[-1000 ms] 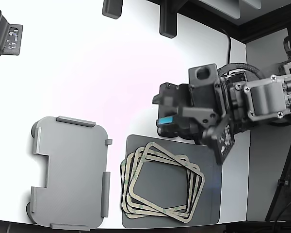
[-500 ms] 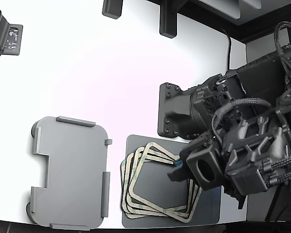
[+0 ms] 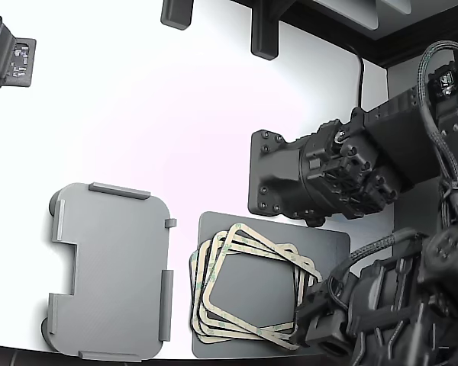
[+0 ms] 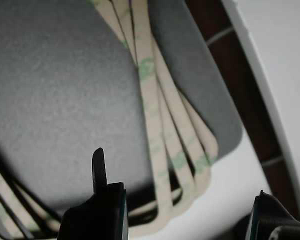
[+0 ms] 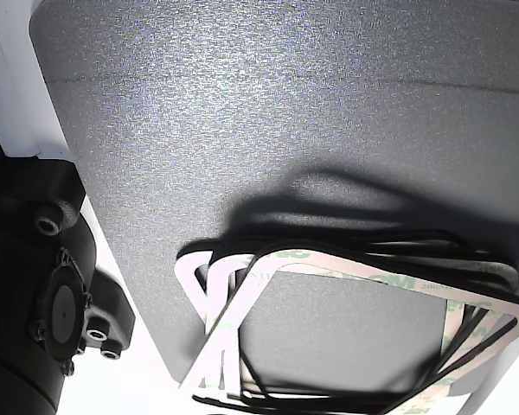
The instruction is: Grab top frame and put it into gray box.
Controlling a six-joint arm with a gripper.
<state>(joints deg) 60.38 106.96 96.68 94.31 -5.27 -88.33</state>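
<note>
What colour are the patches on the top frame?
Faint green patches on the beige top frame, clearest in the wrist view.

Top frame [image 3: 248, 242] crowns the fanned stack on the mat [image 3: 332, 248] — gray box [image 3: 111, 271] just beside.

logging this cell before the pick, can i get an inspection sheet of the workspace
surface: white table, with a dark gray mat near its front edge.
job's things: top frame on a fanned stack of frames on the mat; gray box empty, at the exterior view's left of the mat.
clutter: nothing seen.
grippers: gripper open, low over the stack's edge, holding nothing.
cables: black cable at the table's far edge; cable bundles on the arm.
surroundings: black fixtures at the far side.
</note>
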